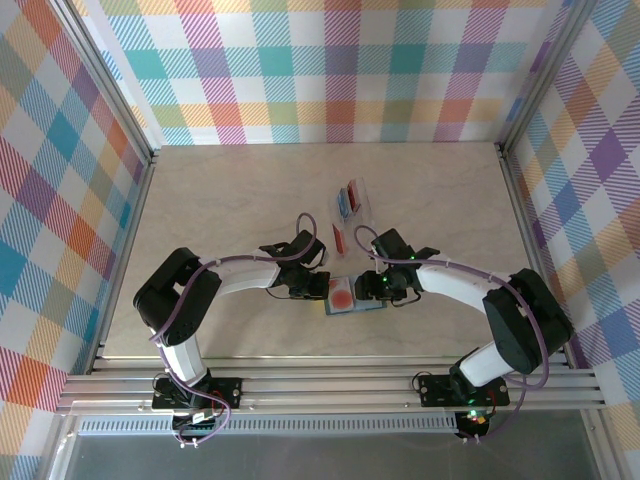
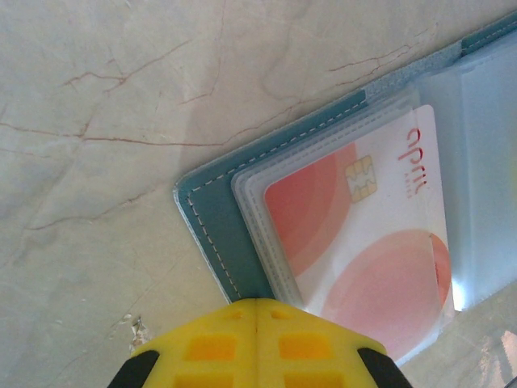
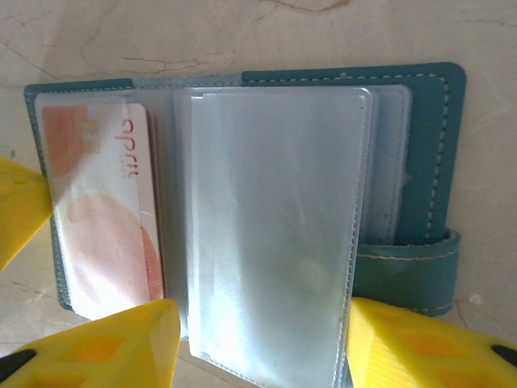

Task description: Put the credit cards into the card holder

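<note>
Card holder (image 3: 428, 145): teal, lay open on the table beneath both grippers. One red-and-white card (image 3: 97, 218) sat sleeved. Left gripper (image 2: 257, 343) was closed and empty, at the holder's left edge. Right gripper (image 3: 262, 331) stood half spread astride an empty clear sleeve (image 3: 275, 218). Spare cards (image 1: 347, 200) lay beyond the fingertips. Likely next: fetch one, which calls for a thin-edge pinch.

Bright, even light; soft shadows on table (image 1: 230, 200); glare on clear sleeve (image 3: 275, 226) (milky sheen); close yellow fingertips (image 3: 105, 343) blurred.

Beige marbled table (image 1: 230, 210) enclosed by pastel plaid walls (image 1: 330, 70)
</note>
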Robot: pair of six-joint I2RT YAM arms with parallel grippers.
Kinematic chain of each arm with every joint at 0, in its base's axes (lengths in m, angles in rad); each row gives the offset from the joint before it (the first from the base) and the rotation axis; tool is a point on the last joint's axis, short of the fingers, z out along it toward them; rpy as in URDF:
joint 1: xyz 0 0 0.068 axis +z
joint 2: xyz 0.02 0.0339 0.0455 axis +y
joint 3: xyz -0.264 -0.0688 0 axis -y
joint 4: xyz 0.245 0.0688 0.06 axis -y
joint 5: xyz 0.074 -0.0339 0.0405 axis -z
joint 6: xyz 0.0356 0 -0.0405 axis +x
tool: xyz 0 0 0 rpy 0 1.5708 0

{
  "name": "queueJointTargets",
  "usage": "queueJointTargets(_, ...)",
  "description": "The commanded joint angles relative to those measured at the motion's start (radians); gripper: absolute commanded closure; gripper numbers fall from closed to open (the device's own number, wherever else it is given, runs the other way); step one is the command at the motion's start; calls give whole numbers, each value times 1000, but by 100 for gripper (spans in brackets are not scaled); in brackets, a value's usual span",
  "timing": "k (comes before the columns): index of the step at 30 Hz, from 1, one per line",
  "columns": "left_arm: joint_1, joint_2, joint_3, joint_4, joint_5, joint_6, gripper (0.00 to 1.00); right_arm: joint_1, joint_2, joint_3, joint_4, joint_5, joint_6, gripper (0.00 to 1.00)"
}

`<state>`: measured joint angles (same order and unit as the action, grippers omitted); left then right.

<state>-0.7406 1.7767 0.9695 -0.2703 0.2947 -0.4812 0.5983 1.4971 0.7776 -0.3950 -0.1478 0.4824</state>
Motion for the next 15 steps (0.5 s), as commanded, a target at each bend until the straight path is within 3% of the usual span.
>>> queueJointTargets(1,-8,100,-34,-40,-50,10,98,-6,-38,-21,33,-58,-4,45)
queueJointTargets(8,-8,110,-30,-37,-45,8,99,-6,-115,-56,94,-116,-9,51)
queueJointTargets(15,-9,111,-30,-32,-32,4,99,-2,-94,-69,179,-217,7,51)
